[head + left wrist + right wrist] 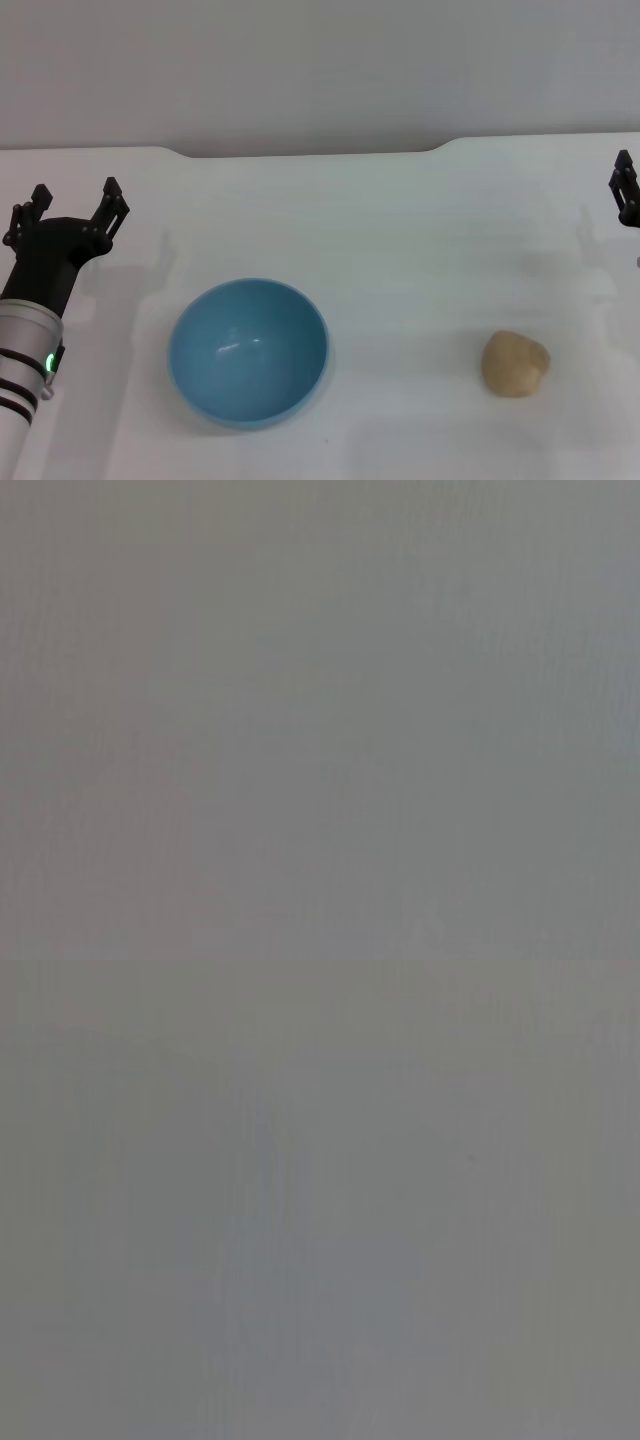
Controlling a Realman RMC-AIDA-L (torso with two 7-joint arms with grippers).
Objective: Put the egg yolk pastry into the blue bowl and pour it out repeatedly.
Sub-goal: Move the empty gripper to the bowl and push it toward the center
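Note:
The blue bowl [248, 349] stands upright and empty on the white table, left of centre in the head view. The egg yolk pastry [515, 364], a pale tan lump, lies on the table well to the bowl's right. My left gripper [73, 207] hovers at the far left, behind and to the left of the bowl, open with nothing between its fingers. Only one black finger of my right gripper [626, 190] shows at the right edge, behind the pastry. Both wrist views show only plain grey.
The white table [400, 250] reaches back to a grey wall. Its rear edge has a shallow notch in the middle.

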